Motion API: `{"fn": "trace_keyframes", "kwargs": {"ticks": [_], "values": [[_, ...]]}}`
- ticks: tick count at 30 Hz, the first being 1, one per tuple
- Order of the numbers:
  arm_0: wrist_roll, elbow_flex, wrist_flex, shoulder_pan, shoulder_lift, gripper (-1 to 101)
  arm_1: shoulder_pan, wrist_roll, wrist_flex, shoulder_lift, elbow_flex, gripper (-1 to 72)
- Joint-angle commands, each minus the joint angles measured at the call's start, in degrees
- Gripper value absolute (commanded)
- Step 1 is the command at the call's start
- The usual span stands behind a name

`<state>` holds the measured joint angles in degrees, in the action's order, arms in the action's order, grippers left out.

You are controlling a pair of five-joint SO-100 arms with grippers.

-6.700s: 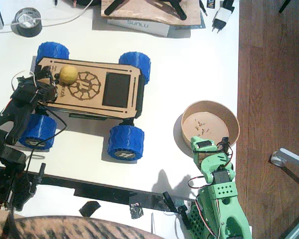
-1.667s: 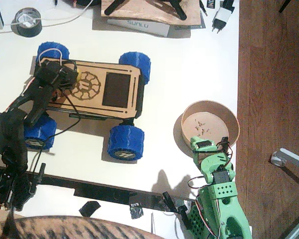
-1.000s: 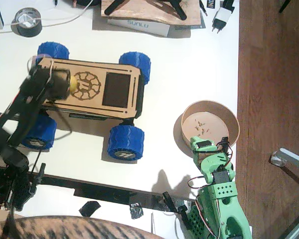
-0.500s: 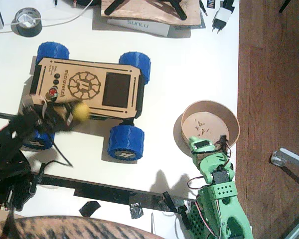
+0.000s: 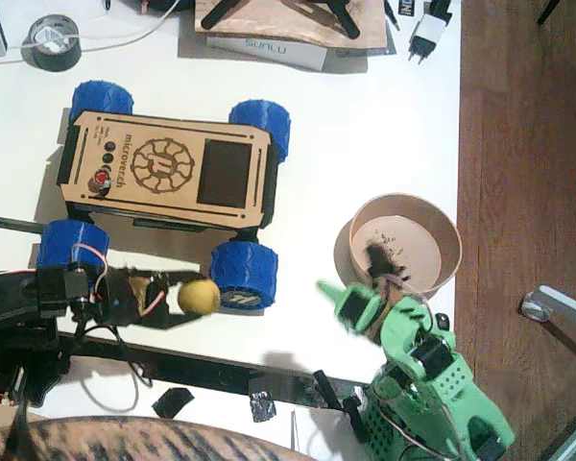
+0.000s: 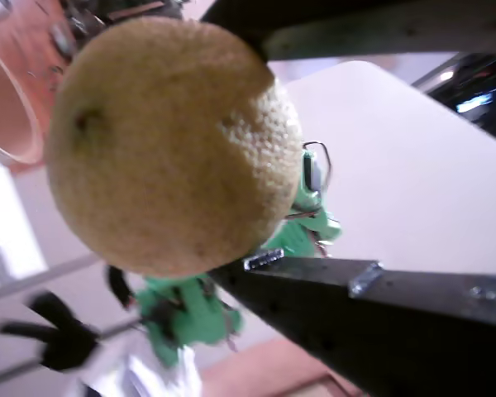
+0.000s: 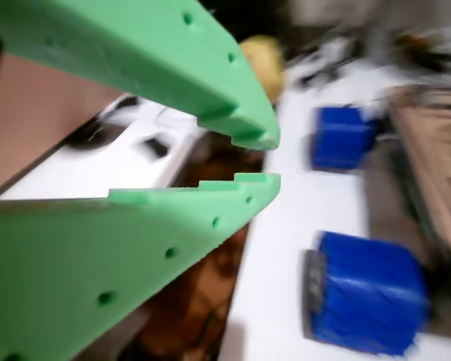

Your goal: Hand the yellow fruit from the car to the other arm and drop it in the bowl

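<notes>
The yellow fruit (image 5: 199,295) is off the car (image 5: 163,173) and sits between the fingers of my black left gripper (image 5: 186,294), which is shut on it just left of the car's front right wheel. In a wrist view the fruit (image 6: 174,145) fills the gap of that gripper (image 6: 223,149). My green right gripper (image 5: 344,303) is blurred and points left toward the fruit, about a bowl's width away. Its jaws (image 7: 274,158) are nearly together with nothing between them, and the fruit (image 7: 261,64) shows beyond them. The bowl (image 5: 451,230) stands right behind the green arm.
A black tape roll (image 5: 53,43) lies at the back left. A wooden board on a box (image 5: 278,24) and a white plug (image 5: 427,34) sit along the back. A black strip (image 5: 173,360) runs along the front. The table ends at the right edge (image 5: 459,144).
My left gripper lifted the fruit off the car's deck and carried it down and right to the front of the table. The green gripper swung left, away from the bowl.
</notes>
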<state>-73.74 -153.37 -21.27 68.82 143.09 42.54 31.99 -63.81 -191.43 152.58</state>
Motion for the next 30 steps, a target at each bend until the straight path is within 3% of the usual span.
{"fn": "trace_keyframes", "kwargs": {"ticks": [1, 9, 17, 22, 25, 30], "values": [[-1.05, 0.70, 2.99, 2.20, 1.93, 0, 6.77, 6.06, -2.55, -4.83, -0.53, -0.1], [-1.05, 0.62, 3.08, 2.81, 2.02, 0, 18.37, 12.39, -3.69, -5.10, 0.00, -0.1], [-1.14, 0.62, 3.08, 2.81, 1.76, 0, 27.60, 18.54, 2.81, -2.64, 2.37, 0.0], [-1.14, 0.62, 3.16, 2.81, 1.23, 0, 28.48, 18.81, 5.71, 2.20, 2.29, 20.9], [-1.14, 0.62, 3.16, 2.81, 1.23, 0, 27.95, 19.34, 8.79, 6.24, 1.32, 27.4], [-1.14, 0.62, 3.16, 2.81, 0.62, 0, 26.72, 19.42, 15.12, 13.80, -1.14, 30.4]]}}
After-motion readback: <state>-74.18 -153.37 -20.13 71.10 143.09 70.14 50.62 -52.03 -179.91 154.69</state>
